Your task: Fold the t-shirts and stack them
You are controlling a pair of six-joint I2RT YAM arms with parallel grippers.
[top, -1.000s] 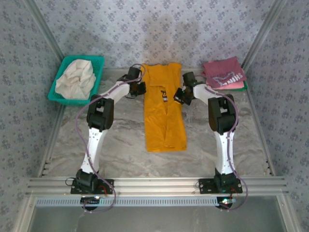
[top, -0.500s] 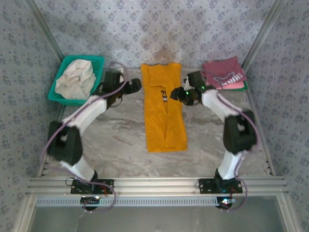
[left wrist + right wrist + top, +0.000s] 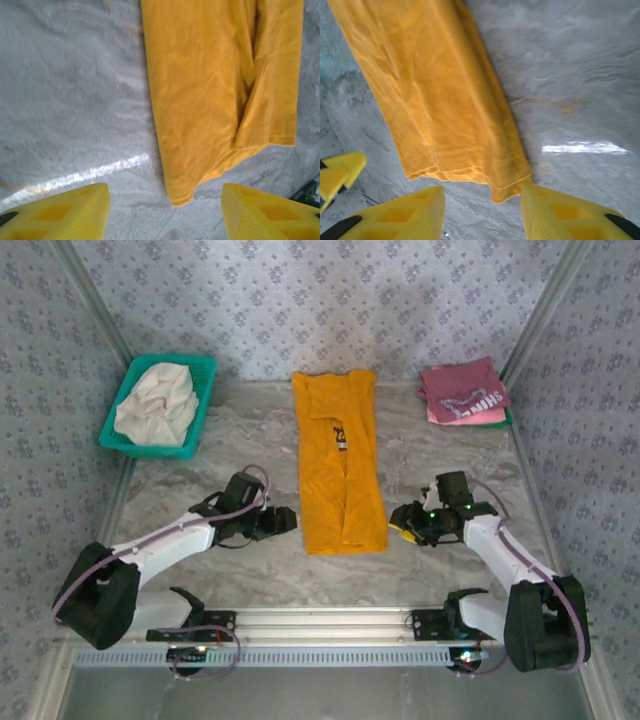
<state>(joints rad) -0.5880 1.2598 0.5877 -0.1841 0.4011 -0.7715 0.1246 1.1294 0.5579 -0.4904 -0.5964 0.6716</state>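
The yellow shirt point(image 3: 338, 465) lies flat in the middle of the grey marbled tabletop point(image 3: 230, 455). It is folded along its length into a narrow strip that runs from the far edge toward the arms. A small dark mark shows on its upper half. Its near hem is between the two grippers.

The left gripper point(image 3: 288, 522) is low over the tabletop, just beside the near left corner of the shirt. In the left wrist view its jaws are spread wide. The corner of the hem lies in the gap between them, but it is a little ahead of the fingertips and they do not touch it.

The right gripper point(image 3: 400, 522) is just beside the near right corner. In the right wrist view its jaws are also spread, with the hem corner just in front of the gap. I cannot tell if the cloth touches the fingers point(image 3: 410, 212) there.

At the far right corner the maroon shirt point(image 3: 460, 388), with white letters, lies folded on the pink shirt point(image 3: 470, 419). At the far left stands a teal basket point(image 3: 205, 364) with a crumpled cream cloth point(image 3: 155, 405) inside.
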